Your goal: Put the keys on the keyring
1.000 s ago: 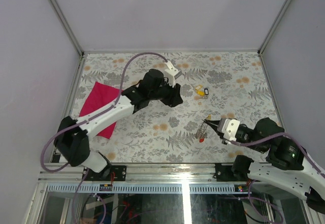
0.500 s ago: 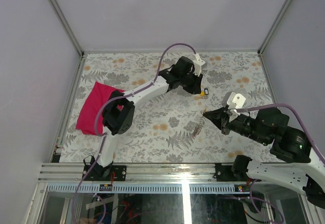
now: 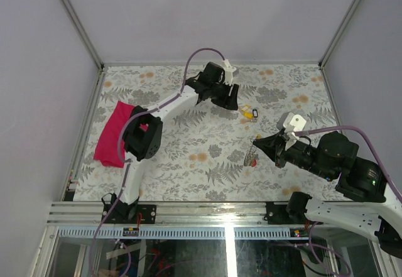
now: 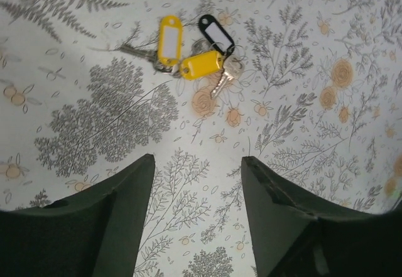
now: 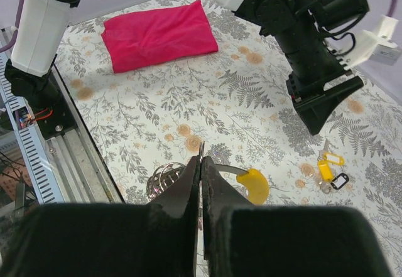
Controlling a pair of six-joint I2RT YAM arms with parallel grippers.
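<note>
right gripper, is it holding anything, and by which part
The right gripper looks shut on the keyring, pinching its metal part; the yellow end sticks out free.

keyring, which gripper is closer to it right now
Right. The right gripper is shut with the keyring in its fingertips. The left gripper is open farther back on the table, facing the yellow-tagged keys.

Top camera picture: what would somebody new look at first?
Probably the bright pink cloth at the left edge of the table. Next, the keys with yellow and black tags, lying near the open left gripper. The right gripper is shut on the keyring.
</note>
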